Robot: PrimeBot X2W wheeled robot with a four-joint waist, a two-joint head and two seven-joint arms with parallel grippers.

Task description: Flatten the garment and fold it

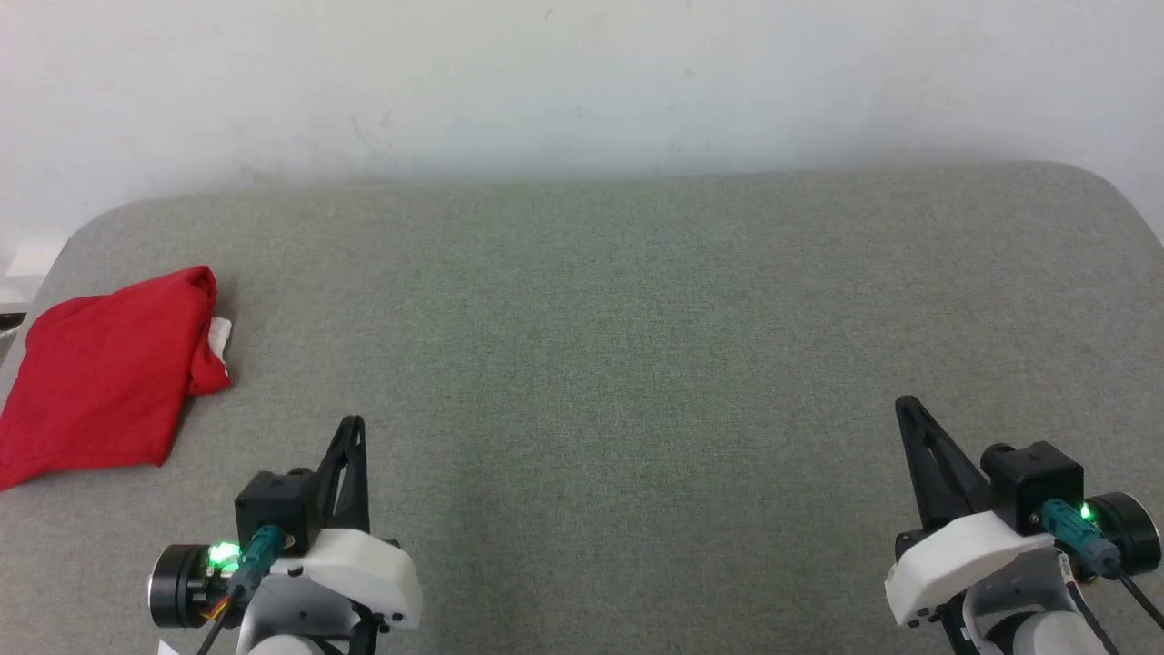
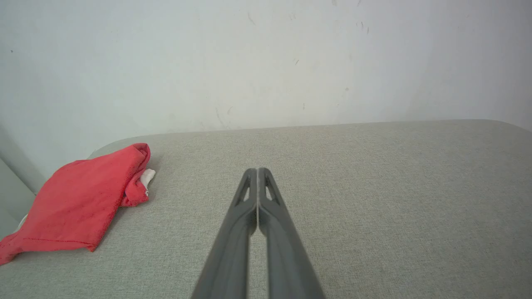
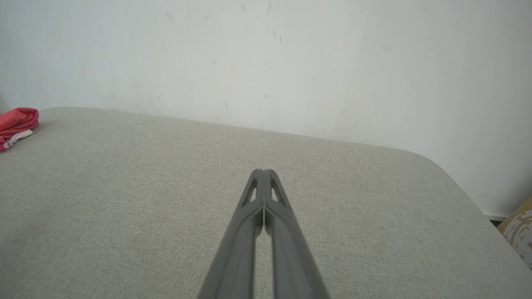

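The shirt (image 1: 105, 373) lay bunched at the pad's (image 1: 591, 318) left edge, red side up, with a scrap of white at its right fold, which the left wrist view gave most plainly. Over the pad's near left, apart from the shirt, the left gripper (image 1: 353, 426) had its fingers pressed together, holding nothing. Over the near right, the right gripper (image 1: 907, 405) was likewise closed and empty. The right wrist view added a tan patterned thing (image 3: 519, 226) off the pad's right corner.
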